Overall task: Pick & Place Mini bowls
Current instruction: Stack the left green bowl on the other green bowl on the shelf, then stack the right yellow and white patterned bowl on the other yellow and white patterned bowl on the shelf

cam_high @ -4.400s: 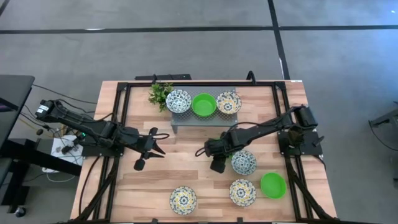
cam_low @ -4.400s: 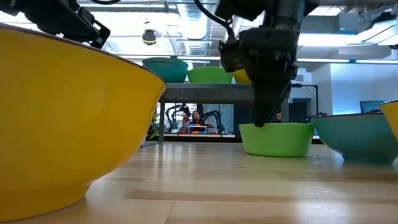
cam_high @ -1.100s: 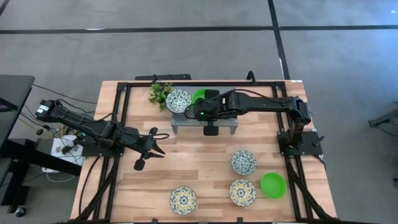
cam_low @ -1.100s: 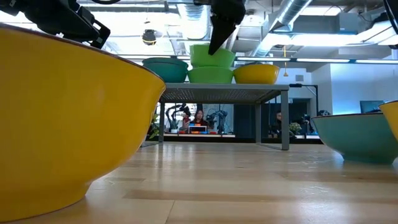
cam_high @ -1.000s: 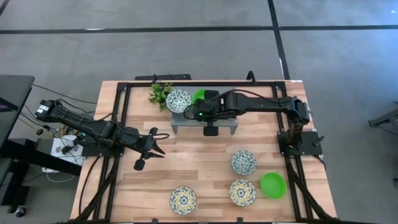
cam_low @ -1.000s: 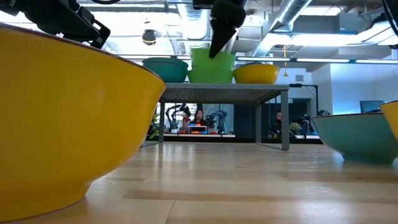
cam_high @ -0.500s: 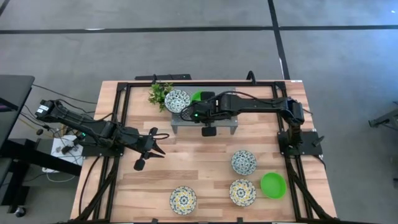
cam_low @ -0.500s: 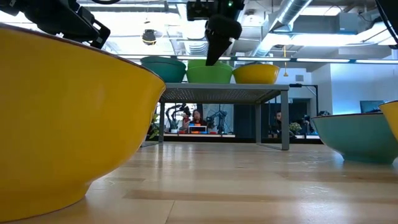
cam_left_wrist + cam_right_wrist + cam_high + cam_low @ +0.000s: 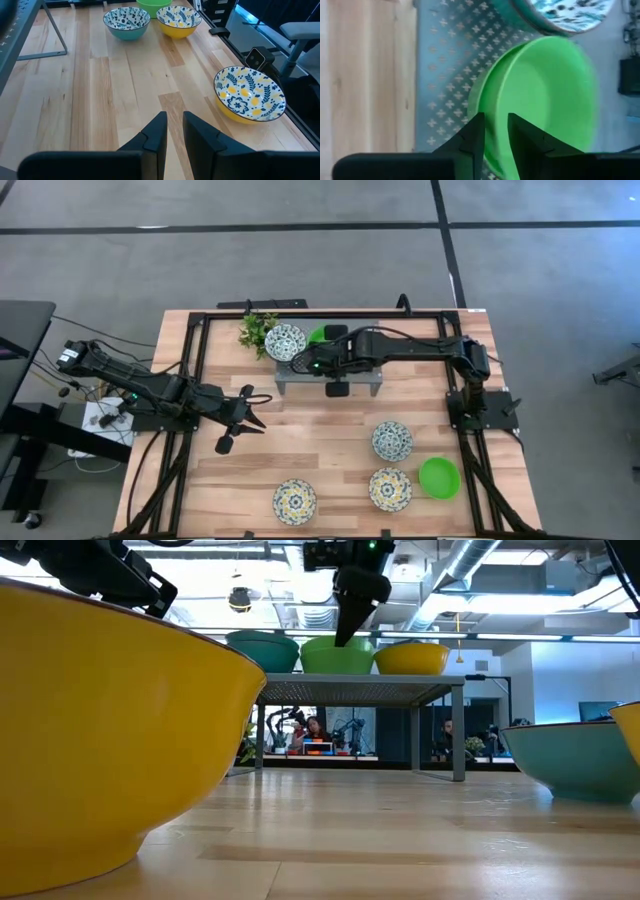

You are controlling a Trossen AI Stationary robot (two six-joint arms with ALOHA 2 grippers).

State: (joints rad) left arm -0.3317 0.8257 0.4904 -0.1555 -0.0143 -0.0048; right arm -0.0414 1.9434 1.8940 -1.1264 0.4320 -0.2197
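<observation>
On the grey perforated stand (image 9: 360,688) sit a teal floral bowl (image 9: 262,650), a green bowl (image 9: 337,656) and a yellow bowl (image 9: 410,658). The right wrist view shows two green rims, one bowl (image 9: 545,110) nested in another. My right gripper (image 9: 342,636) (image 9: 496,132) stands over it, opening at its rim. On the table lie a blue floral bowl (image 9: 392,440), two yellow floral bowls (image 9: 390,488) (image 9: 294,501) and a green bowl (image 9: 438,477). My left gripper (image 9: 255,412) (image 9: 174,127) waits partly open at the table's left. My right gripper straddles the upper green bowl's rim (image 9: 495,150) on its near-right side, the wall between the two fingers, one inside the bowl and one outside. The fingers come from above, pointing down. The bowl rests upright, nested in the green bowl on the stand.
A green plant sprig (image 9: 256,330) lies by the stand's left end. My right arm (image 9: 400,352) stretches over the stand and hides the yellow bowl in the high view. Bare wood (image 9: 300,440) lies between the stand and the table's bowls. Black frame rails edge the table.
My right gripper has moved up from the table and over the stand. The green bowl in it, first held above the stand's green bowl, has sunk into that bowl and now sits nested.
</observation>
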